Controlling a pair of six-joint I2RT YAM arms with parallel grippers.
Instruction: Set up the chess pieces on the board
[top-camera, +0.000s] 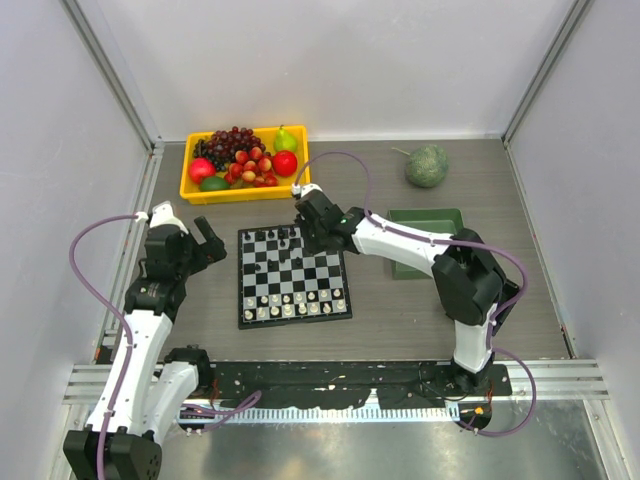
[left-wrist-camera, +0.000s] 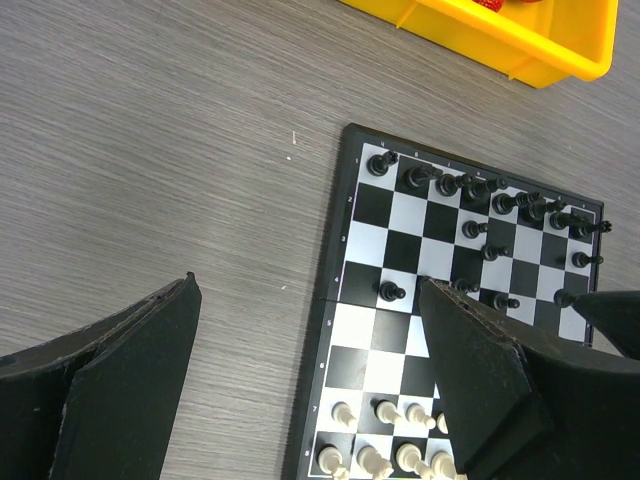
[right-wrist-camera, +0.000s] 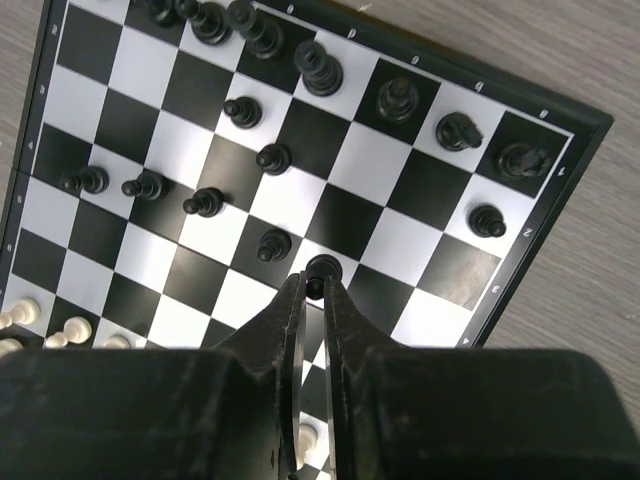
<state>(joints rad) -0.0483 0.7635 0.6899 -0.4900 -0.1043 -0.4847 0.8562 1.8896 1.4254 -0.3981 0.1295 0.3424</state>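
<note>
Right gripper (right-wrist-camera: 312, 292) pinching small black pawn (right-wrist-camera: 322, 267) on black-and-white checkered board (right-wrist-camera: 448, 268); next: lift clear, reseat on pawn rank; left gripper (left-wrist-camera: 308, 290) spread

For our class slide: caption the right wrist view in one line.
Right gripper pinches a small black chess piece over the black-and-white checkered board.

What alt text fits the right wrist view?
The right gripper is shut on a black pawn on the board. Other black pieces stand scattered across the squares above; white pieces show at the lower left.
</note>
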